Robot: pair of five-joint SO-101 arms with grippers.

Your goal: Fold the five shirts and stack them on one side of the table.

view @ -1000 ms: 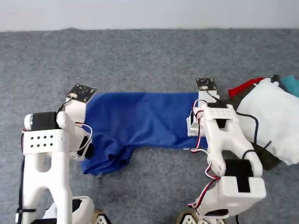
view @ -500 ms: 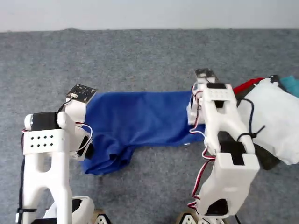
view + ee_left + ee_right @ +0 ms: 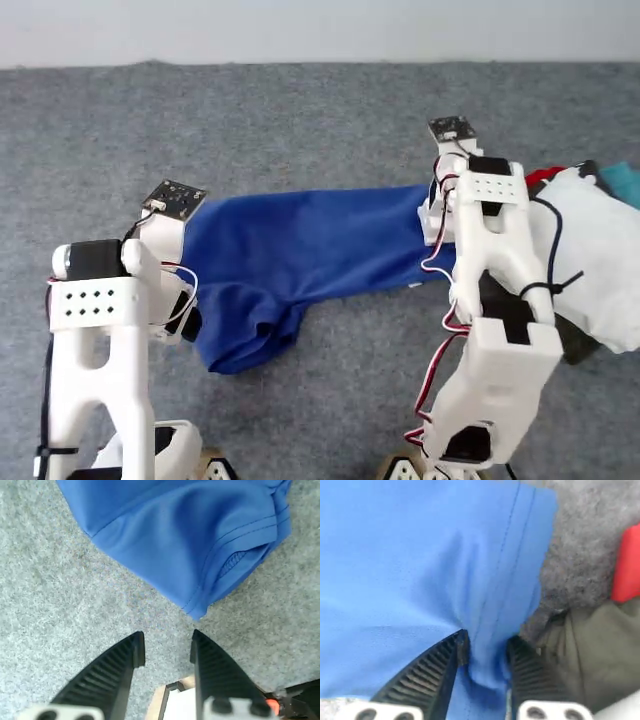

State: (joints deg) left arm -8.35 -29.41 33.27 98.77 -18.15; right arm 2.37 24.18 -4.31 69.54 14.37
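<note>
Right claw (image 3: 487, 645) is clamped on a bunched fold of the blue shirt (image 3: 420, 555) near its stitched hem, with a dark olive garment (image 3: 580, 650) and a red garment (image 3: 627, 565) just beside it. Left claw (image 3: 166, 640) stands parted and holds nothing, over the grey table covering (image 3: 60, 600), close to the shirt's other end. From above I see the shirt stretched between both arms and a white shirt (image 3: 590, 250) piled at the table's right side.
</note>
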